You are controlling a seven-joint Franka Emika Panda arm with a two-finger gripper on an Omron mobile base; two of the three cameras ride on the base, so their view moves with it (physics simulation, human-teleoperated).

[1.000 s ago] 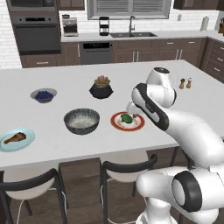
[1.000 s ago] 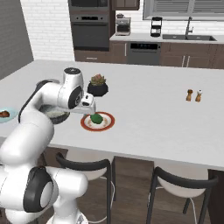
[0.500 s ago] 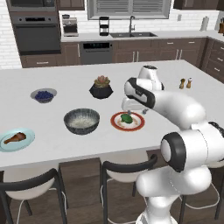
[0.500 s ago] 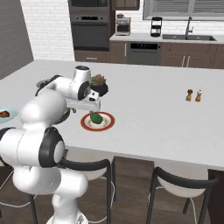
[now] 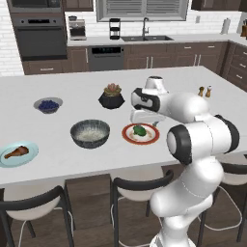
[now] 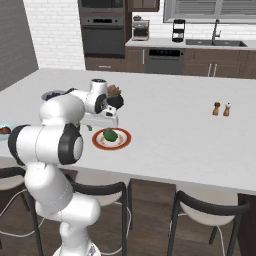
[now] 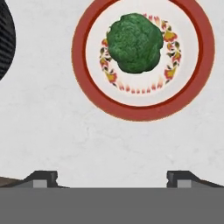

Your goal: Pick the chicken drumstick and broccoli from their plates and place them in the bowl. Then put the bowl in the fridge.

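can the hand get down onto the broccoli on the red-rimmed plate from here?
Probably yes. The hand is open above the counter beside the red-rimmed white plate, and the dark green broccoli floret lies bare, nothing over it.

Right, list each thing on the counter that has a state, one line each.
broccoli: on the red-rimmed plate, not gripped.
chicken drumstick: on the blue plate, untouched.
bowl: upright on the counter, white rice in it.
gripper: fingers open, above the counter beside the red-rimmed plate.
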